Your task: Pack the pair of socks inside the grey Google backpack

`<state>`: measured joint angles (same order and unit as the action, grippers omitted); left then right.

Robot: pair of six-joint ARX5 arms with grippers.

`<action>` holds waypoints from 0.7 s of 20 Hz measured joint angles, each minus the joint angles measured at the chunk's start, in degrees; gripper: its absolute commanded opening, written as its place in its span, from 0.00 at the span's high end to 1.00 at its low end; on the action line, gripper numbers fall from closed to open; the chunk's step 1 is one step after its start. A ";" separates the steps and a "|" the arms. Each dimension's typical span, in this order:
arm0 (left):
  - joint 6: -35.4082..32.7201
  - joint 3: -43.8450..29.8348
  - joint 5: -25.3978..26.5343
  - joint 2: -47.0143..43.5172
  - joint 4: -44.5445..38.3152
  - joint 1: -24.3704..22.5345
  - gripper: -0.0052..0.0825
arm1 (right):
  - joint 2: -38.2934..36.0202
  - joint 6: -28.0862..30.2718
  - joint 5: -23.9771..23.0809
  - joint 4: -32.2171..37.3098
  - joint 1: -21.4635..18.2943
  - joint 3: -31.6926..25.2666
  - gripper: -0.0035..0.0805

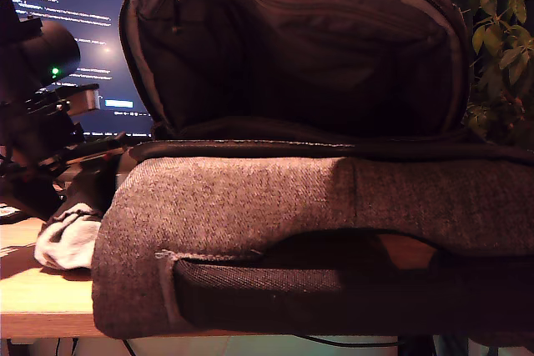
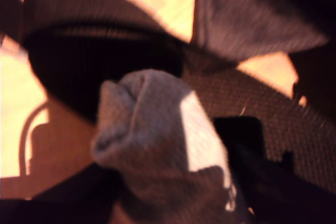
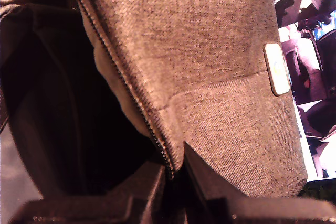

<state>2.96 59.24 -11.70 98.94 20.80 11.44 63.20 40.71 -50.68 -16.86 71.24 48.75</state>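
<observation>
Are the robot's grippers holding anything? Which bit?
My first gripper holds the socks by one end. My second gripper pinches the backpack's flap at its zipper edge.

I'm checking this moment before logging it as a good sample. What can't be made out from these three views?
- Pair of socks: mostly hidden by the backpack in the exterior view.
- My first gripper: its fingertips are covered by the socks in a blurred first wrist view.
- My second gripper: dark and cut off by the frame edge, at the backpack's zipper; the grip is unclear.
- Backpack interior: too dark to see the contents.

An office desk: code-filled monitor [image 1: 75,22], potted plant [image 1: 501,39].
</observation>
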 measured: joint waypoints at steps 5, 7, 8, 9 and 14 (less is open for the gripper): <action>-0.85 0.00 -0.17 -2.21 6.38 0.04 0.96 | 0.00 0.00 0.04 0.02 0.00 0.00 0.97; -1.05 0.00 -0.33 -6.14 8.46 0.09 0.96 | 0.00 0.00 0.13 0.02 0.00 0.00 0.97; -1.25 0.00 -0.81 -9.14 9.18 0.17 0.96 | 0.00 0.00 0.17 -0.07 0.00 0.09 0.97; -1.64 0.00 -1.07 -12.46 9.33 0.59 0.96 | 0.00 0.00 0.20 -0.37 0.00 0.48 0.97; -1.73 0.07 -1.79 -27.12 11.82 6.27 0.96 | 0.00 0.02 0.39 -3.69 -0.15 8.41 0.97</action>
<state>1.23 59.31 -13.50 71.81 32.62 17.72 63.20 40.73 -50.28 -20.56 71.09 57.17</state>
